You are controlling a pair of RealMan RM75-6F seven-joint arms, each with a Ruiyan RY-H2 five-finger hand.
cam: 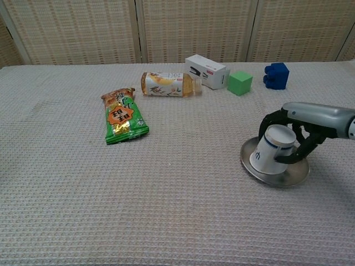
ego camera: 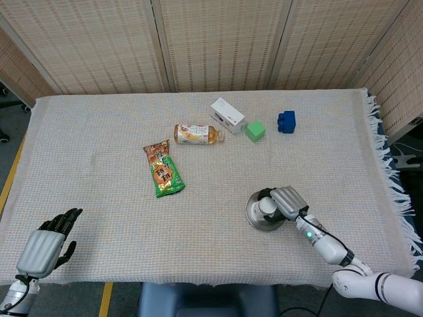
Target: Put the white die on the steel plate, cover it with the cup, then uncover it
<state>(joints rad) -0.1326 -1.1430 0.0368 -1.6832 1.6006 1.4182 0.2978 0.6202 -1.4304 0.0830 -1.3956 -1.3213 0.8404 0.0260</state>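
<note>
A round steel plate (cam: 252,166) (ego camera: 253,214) lies on the cloth at the front right. On it stands a white cup (cam: 271,150) (ego camera: 267,207), upside down and tilted, with a dark band near its upturned base. My right hand (cam: 302,130) (ego camera: 286,201) grips the cup from the side, fingers curled around it. The white die is hidden; I see it in neither view. My left hand (ego camera: 46,246) hangs at the front left table edge, holding nothing, fingers apart.
A green snack packet (cam: 122,117) and a lying drink bottle (cam: 168,85) are left of centre. At the back stand a white box (cam: 207,71), a green cube (cam: 239,83) and a blue block (cam: 276,75). The cloth's fringed edge (ego camera: 396,191) runs down the right side.
</note>
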